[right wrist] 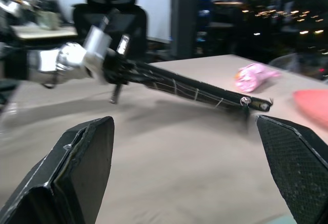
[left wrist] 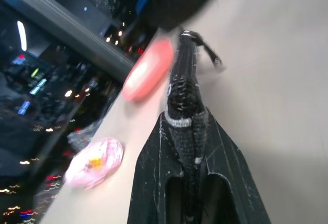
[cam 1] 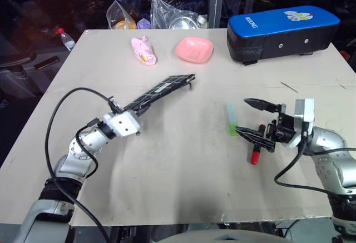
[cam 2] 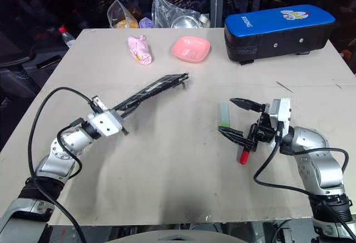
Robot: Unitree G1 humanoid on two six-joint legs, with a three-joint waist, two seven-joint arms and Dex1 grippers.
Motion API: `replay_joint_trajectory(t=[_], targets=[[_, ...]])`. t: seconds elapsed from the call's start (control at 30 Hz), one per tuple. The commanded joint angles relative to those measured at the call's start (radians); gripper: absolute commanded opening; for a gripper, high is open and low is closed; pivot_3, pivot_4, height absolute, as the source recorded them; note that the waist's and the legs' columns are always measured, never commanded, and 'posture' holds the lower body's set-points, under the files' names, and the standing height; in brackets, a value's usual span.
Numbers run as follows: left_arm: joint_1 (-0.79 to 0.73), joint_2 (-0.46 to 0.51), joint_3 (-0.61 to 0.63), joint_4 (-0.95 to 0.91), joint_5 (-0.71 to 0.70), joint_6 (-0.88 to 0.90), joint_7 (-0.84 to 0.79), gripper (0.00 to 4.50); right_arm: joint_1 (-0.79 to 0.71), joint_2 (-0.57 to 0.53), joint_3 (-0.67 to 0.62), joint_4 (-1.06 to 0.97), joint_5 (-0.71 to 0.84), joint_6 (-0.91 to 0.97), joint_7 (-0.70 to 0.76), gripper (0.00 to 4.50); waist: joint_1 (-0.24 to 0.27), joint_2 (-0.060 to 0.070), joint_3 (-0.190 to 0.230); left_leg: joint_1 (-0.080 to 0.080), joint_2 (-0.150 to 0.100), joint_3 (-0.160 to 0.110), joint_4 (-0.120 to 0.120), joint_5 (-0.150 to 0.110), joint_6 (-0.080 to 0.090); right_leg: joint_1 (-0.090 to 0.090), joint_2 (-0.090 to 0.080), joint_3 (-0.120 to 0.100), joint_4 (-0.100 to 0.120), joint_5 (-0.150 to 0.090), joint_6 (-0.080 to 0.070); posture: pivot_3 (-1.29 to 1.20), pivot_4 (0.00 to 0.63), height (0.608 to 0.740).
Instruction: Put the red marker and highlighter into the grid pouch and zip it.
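Note:
My left gripper (cam 1: 139, 109) is shut on one end of the grid pouch (cam 1: 167, 89). The pouch is held edge-on above the table and slants toward the back, with its zipper pull (cam 1: 192, 82) dangling at the far end. In the left wrist view the pouch (left wrist: 184, 96) runs straight out between the two fingers (left wrist: 154, 183). At the right, my right gripper (cam 1: 242, 115) is open and hovers level over the pens. The green highlighter (cam 1: 232, 119) lies just past its fingertips. The red marker (cam 1: 256, 157) lies under the lower finger, which hides the marker's upper part.
A big blue-topped black case (cam 1: 283, 31) stands at the back right. A pink dish (cam 1: 194, 49) and a pink soft thing (cam 1: 143, 50) lie at the back middle. Behind them are plastic bags (cam 1: 172, 15). A bottle (cam 1: 65, 38) stands off the left corner.

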Motion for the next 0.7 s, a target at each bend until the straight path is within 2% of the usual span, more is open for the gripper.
replay_joint_trajectory(t=[0.03, 0.2, 0.4, 0.57, 0.67, 0.7], targets=[[-0.012, -0.027, 0.017, -0.125, -0.097, 0.115, -0.063, 0.03, -0.078, 0.023, 0.042, -0.048, -0.087, 0.107, -0.187, 4.50, -0.004, 0.000, 0.000, 0.000, 0.000, 0.000, 0.000, 0.000, 0.000, 0.000, 0.001, 0.000, 0.000, 0.000, 0.000, 0.00, 0.150, 0.734], [-0.033, -0.089, 0.011, -0.196, -0.081, 0.195, -0.092, 0.03, -0.270, 0.085, 0.115, 0.048, -0.186, 0.362, -0.414, 4.50, -0.008, 0.000, 0.000, 0.001, 0.000, 0.001, 0.000, 0.000, 0.000, -0.001, 0.005, 0.000, 0.001, 0.000, 0.000, 0.00, 0.150, 0.734], [-0.051, -0.134, 0.013, -0.183, -0.048, 0.196, -0.122, 0.03, -0.428, 0.242, 0.033, 0.176, -0.100, 0.632, -0.572, 4.50, -0.004, 0.000, 0.000, 0.000, 0.000, 0.001, -0.001, 0.000, 0.000, -0.001, 0.007, 0.000, 0.000, 0.000, 0.000, 0.00, 0.150, 0.734], [-0.052, -0.155, 0.014, -0.173, -0.029, 0.183, -0.141, 0.03, -0.482, 0.297, 0.011, 0.259, -0.090, 0.652, -0.590, 4.50, -0.001, 0.000, 0.000, 0.000, 0.000, 0.001, -0.001, 0.000, 0.000, -0.001, 0.008, 0.000, 0.000, 0.000, 0.000, 0.00, 0.150, 0.734], [-0.042, -0.158, 0.014, -0.168, -0.015, 0.171, -0.152, 0.00, -0.505, 0.306, 0.023, 0.287, -0.100, 0.621, -0.569, 3.72, -0.007, 0.000, 0.000, 0.000, 0.000, 0.002, -0.001, 0.000, 0.000, -0.001, 0.009, 0.000, 0.001, 0.000, 0.000, 0.00, 0.150, 0.734], [-0.039, -0.158, 0.015, -0.167, -0.010, 0.168, -0.153, 0.00, -0.506, 0.298, 0.039, 0.292, -0.118, 0.598, -0.555, 3.28, -0.007, 0.000, 0.000, 0.000, 0.000, 0.002, -0.001, 0.000, 0.000, -0.001, 0.009, 0.000, 0.001, 0.000, 0.000, 0.00, 0.150, 0.734]])
